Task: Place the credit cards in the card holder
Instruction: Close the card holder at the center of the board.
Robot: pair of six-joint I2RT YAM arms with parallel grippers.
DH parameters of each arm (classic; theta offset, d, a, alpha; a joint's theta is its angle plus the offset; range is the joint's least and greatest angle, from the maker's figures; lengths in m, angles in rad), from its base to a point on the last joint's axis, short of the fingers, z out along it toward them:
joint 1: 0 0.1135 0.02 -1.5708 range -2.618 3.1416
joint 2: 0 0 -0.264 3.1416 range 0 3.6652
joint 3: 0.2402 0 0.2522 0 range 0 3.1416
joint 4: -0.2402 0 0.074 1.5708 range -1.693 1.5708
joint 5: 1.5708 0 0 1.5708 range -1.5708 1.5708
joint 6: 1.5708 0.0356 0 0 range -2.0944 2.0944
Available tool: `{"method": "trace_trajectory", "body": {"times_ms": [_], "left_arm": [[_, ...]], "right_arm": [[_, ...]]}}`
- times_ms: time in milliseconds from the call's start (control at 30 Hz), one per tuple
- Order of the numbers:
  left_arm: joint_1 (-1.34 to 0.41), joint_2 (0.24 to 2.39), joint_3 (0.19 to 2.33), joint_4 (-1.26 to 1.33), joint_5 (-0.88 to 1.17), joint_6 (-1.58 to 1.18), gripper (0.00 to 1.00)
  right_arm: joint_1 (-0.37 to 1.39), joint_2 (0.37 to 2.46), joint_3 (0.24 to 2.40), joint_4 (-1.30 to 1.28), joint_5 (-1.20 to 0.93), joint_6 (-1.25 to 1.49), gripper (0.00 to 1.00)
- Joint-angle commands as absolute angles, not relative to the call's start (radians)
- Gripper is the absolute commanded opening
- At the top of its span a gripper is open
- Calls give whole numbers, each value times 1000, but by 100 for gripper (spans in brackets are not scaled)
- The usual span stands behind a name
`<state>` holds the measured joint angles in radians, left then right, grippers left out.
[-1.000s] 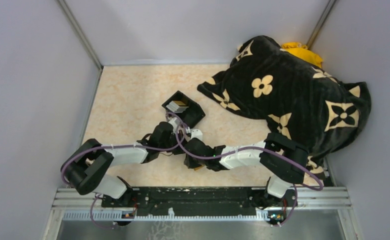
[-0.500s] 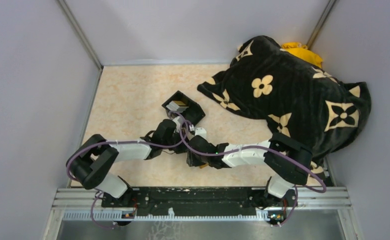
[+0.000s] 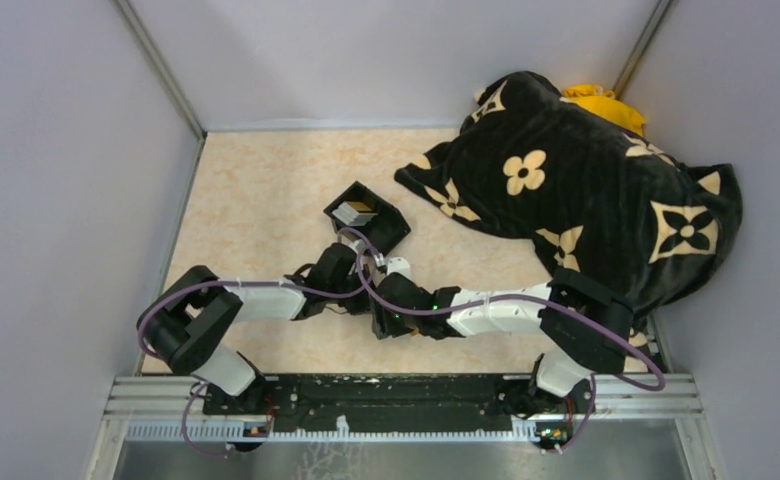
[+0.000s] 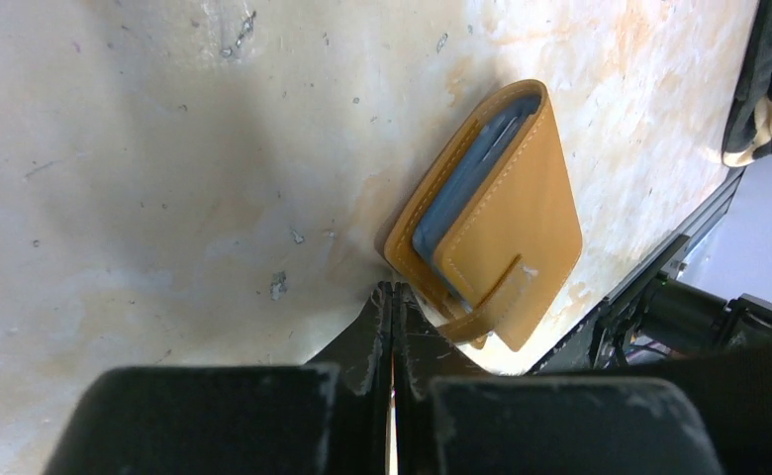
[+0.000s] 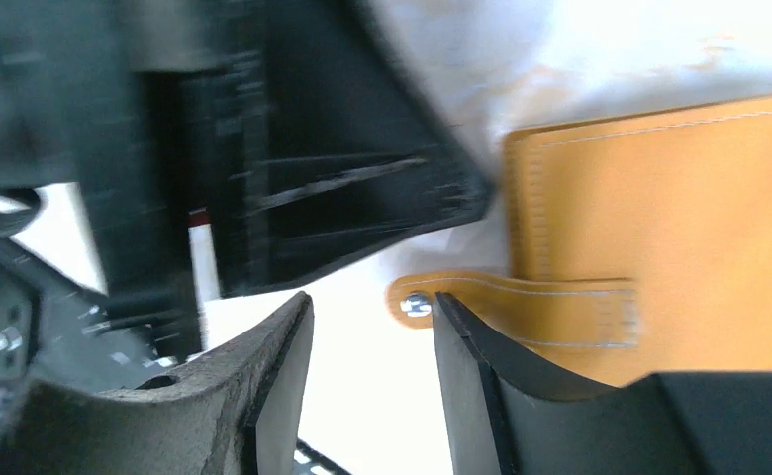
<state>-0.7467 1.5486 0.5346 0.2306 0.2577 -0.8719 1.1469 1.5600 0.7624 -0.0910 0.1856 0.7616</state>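
While the left gripper (image 4: 393, 295) has its two black fingers pressed flat together with nothing seen between them, tips at the near corner of the small orange-tan bifold leather card holder (image 4: 506, 213) (touching or just short, can't tell), the right gripper (image 5: 372, 332) is parted moderately and holds nothing, with the holder's strap tab (image 5: 530, 297) and its metal snap (image 5: 417, 304) sitting right at the gap. Holder is shut and flat on the pale mottled tabletop (image 4: 154, 139), and pale blue-grey pocket edges show along its open side. Credit cards (image 3: 355, 212) are a small pale grey-white stack in the black square open-topped box (image 3: 388, 230), beyond both grippers and apart from the holder; none in either gripper as far as I can see. Black blanket with tan flower print (image 3: 586, 200) is off to the right, not involved. Handling guess: holder looks light and soft and will likely skate on the smooth top if pushed from one side, so pin one cover and pull the tab. Tab is the best hold: thin, floppy, sticks out past the cover. Cards look stiff, thin and slick; take one by its edge, not its face.
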Motion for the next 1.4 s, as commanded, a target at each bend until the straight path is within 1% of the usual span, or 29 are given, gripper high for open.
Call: {"method": "trace_trajectory", "body": {"times_ms": [0, 600, 667, 900, 1000, 1067, 1200, 1367], "left_arm": [[-758, 1582, 529, 163, 189, -871, 0], [-762, 1586, 532, 154, 180, -877, 0], [-762, 1585, 531, 152, 178, -876, 0], [-762, 1596, 534, 153, 182, -876, 0], [-762, 1600, 535, 156, 184, -874, 0], [-762, 1601, 535, 155, 183, -874, 0], [-762, 1604, 538, 153, 183, -873, 0], [-762, 1606, 543, 150, 182, -871, 0]], "right_arm": [[1194, 1496, 840, -45, 122, 732, 49], [1210, 1391, 880, -119, 146, 693, 48], [1210, 1355, 894, -142, 167, 680, 48], [1195, 1216, 911, -256, 351, 651, 48], [1140, 1149, 860, -261, 381, 668, 48], [1074, 1107, 800, -251, 380, 683, 48], [946, 1056, 681, -198, 297, 715, 48], [861, 1042, 564, -125, 208, 755, 48]]}}
